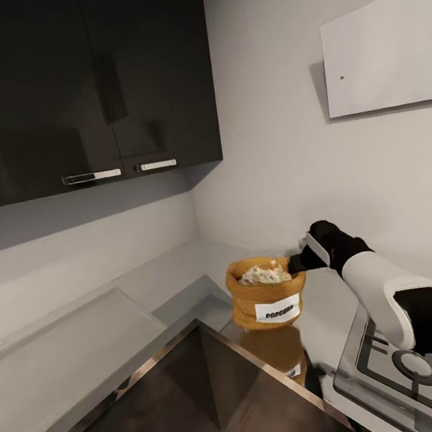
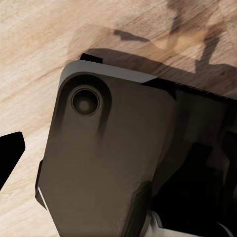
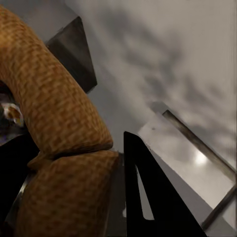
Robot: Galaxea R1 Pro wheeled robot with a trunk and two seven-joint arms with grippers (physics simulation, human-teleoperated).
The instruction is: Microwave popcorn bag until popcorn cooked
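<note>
Tan burlap popcorn bag is held upright just above the grey countertop, in the corner where the two wall runs meet. Rim is rolled down, pale popped kernels show inside the mouth, white label with dark "POPCORN" lettering faces the head camera. Its reflection shows on the shiny steel edge just in front of it.

My right gripper is at the bag's rim on the side away from the corner, black wrist and white forearm trailing off toward the lower right of the head view. In the right wrist view the rolled rim runs between my fingers: one dark finger lies on the outside of the burlap, the other is a dark shape on the inner side. Looks like I'm pinching the rim, both fingers against the weave. Bag bottom is off the countertop as far as I can see.

Left gripper: left wrist view has one black fingertip at the frame edge, over wood-grain floor and a dark rounded body panel with a round recess. Second finger isn't visible, so I can't tell whether those jaws are spread or closed.

Other items: dark glossy upper cabinets with two light bar handles, a white panel on the right-hand wall, and a glass-topped appliance with a round ring mark under my right forearm.
</note>
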